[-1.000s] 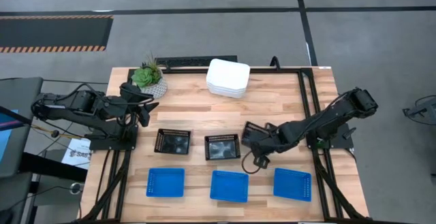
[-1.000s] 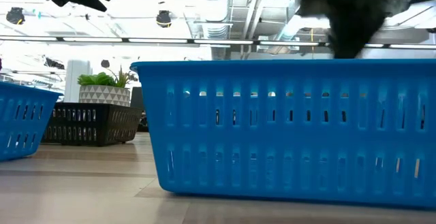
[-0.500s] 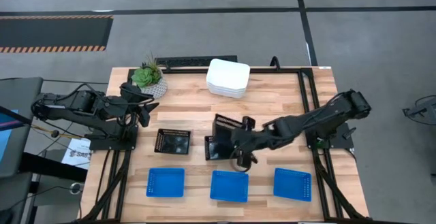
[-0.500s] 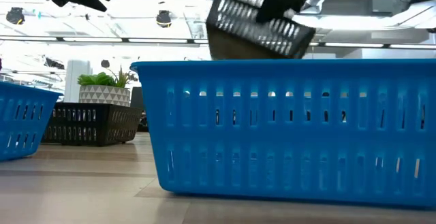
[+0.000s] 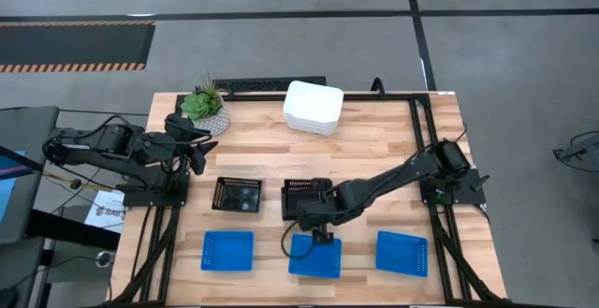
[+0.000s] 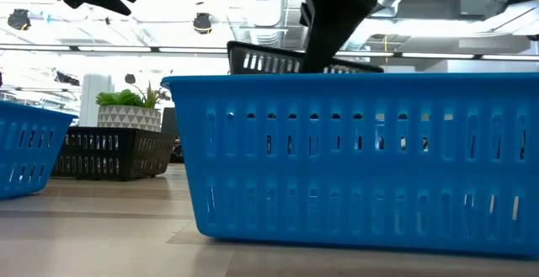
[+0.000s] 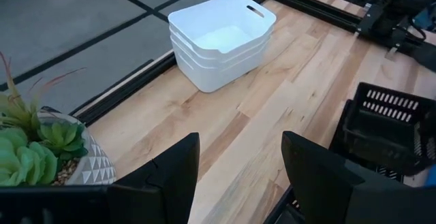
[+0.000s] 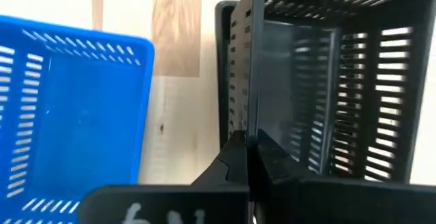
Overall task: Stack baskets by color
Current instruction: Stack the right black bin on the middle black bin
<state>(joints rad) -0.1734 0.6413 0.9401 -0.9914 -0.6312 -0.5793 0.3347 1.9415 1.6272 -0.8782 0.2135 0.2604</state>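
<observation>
Three white baskets sit nested at the table's far side. Three blue baskets lie in a row along the near edge. One black basket rests at centre left. My right gripper is shut on another black basket, holding it over a third one whose rim shows beneath. My left gripper hovers open at the far left beside the potted plant. My right gripper pinches one side wall of the black basket at its rim, one finger inside and one outside. It comes slanting down from the table's right. The basket sits nearly level, opening up, over the lower black basket; whether they touch is hidden.
The potted plant stands in the far left corner. A black frame rail runs along the table's right side. Bare wood lies between the white stack and the black baskets. In the low view the middle blue basket blocks most of the table.
My right gripper has carried the black basket toward the table's left, lifting it steeply tilted, rolling as it went. The basket now sits almost level over the middle black basket.
</observation>
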